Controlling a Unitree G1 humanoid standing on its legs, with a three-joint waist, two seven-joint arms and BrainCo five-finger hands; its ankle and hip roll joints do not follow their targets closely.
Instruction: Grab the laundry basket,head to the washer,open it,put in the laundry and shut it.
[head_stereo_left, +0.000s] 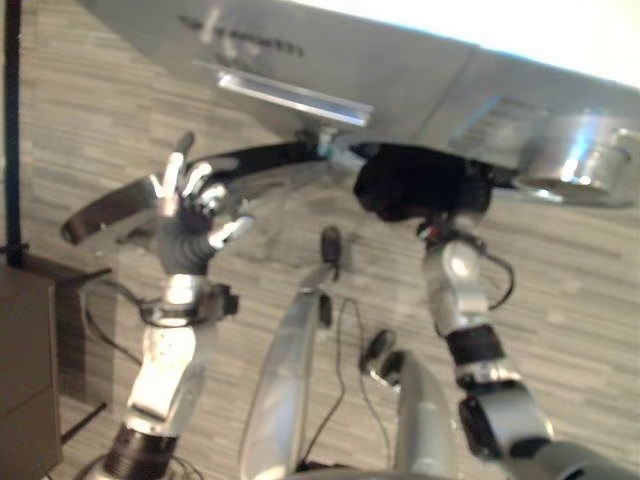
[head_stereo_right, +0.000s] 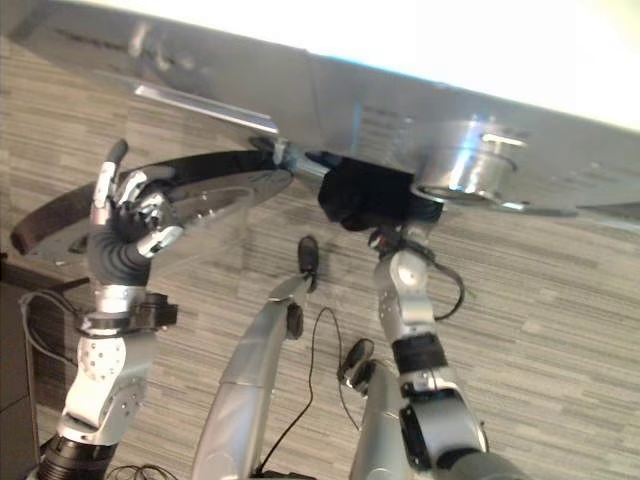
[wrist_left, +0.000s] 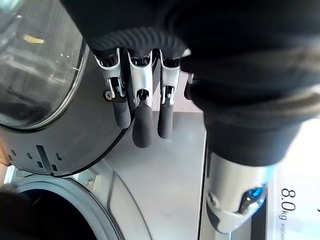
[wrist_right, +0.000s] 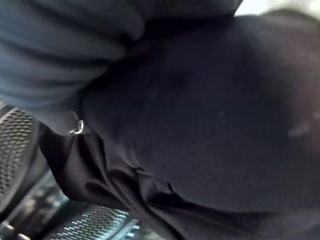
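Observation:
The silver washer (head_stereo_left: 420, 70) stands ahead with its round door (head_stereo_left: 110, 210) swung wide to the left. My left hand (head_stereo_left: 190, 215) is up at the door's rim with straight, spread fingers (wrist_left: 142, 125) beside the door glass (wrist_left: 35, 65); it holds nothing. A dark bundle of laundry (head_stereo_left: 420, 185) fills the washer's mouth. My right forearm (head_stereo_left: 450, 270) runs up into that bundle, which hides the hand. In the right wrist view dark cloth (wrist_right: 200, 125) lies against the perforated drum (wrist_right: 15, 145).
A silver dial (head_stereo_left: 575, 165) and a detergent drawer handle (head_stereo_left: 295, 97) sit on the washer's front panel. A dark cabinet (head_stereo_left: 25, 350) stands at the left. Grey wood-look floor (head_stereo_left: 580, 300) lies to the right.

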